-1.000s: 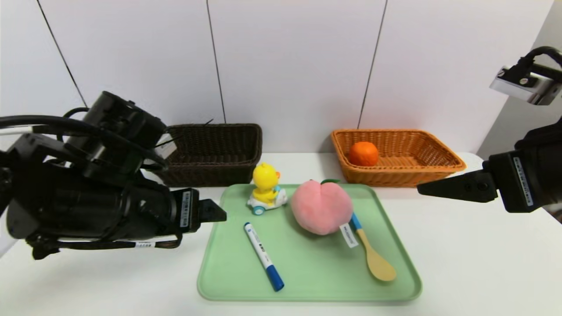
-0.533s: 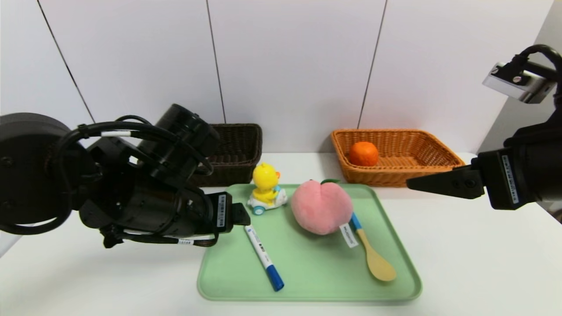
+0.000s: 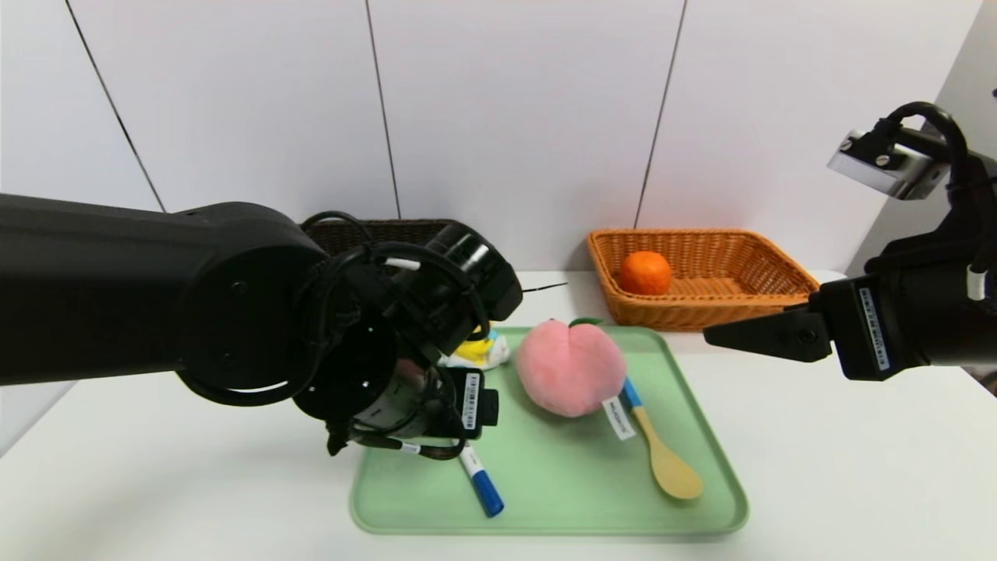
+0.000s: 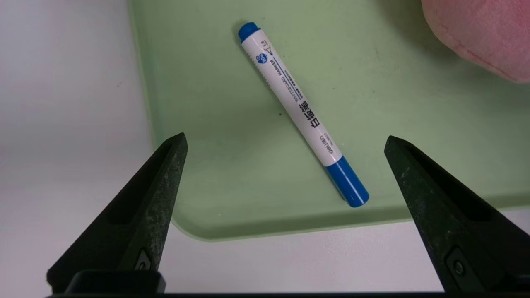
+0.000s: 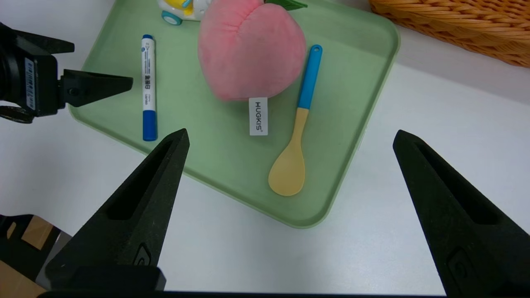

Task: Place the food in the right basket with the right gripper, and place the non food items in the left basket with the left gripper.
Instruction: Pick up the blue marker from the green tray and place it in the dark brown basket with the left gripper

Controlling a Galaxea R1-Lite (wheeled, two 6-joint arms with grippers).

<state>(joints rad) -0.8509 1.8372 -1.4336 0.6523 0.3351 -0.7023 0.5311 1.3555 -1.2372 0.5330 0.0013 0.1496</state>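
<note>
A white marker (image 4: 296,109) with a blue cap lies on the green tray (image 3: 561,483). My left gripper (image 4: 285,138) hangs open just above its capped end, with nothing between the fingers. The left arm (image 3: 234,296) hides most of the yellow duck toy (image 3: 479,351) and of the dark left basket (image 3: 374,227). The pink plush peach (image 3: 570,368) sits mid-tray, with the yellow, blue-handled spoon (image 3: 662,456) beside it. The orange (image 3: 645,273) rests in the right basket (image 3: 701,315). My right gripper (image 5: 290,133) hovers open, off the tray's right side.
The tray lies on a white table (image 3: 841,467) with a white panelled wall behind. Both baskets stand against that wall. The peach's white tag (image 5: 258,116) lies flat on the tray between the peach and the spoon's bowl.
The left arm has swung right from the table's left side to above the tray's left part, now covering the duck and half the marker. The right gripper has drifted slightly left.
</note>
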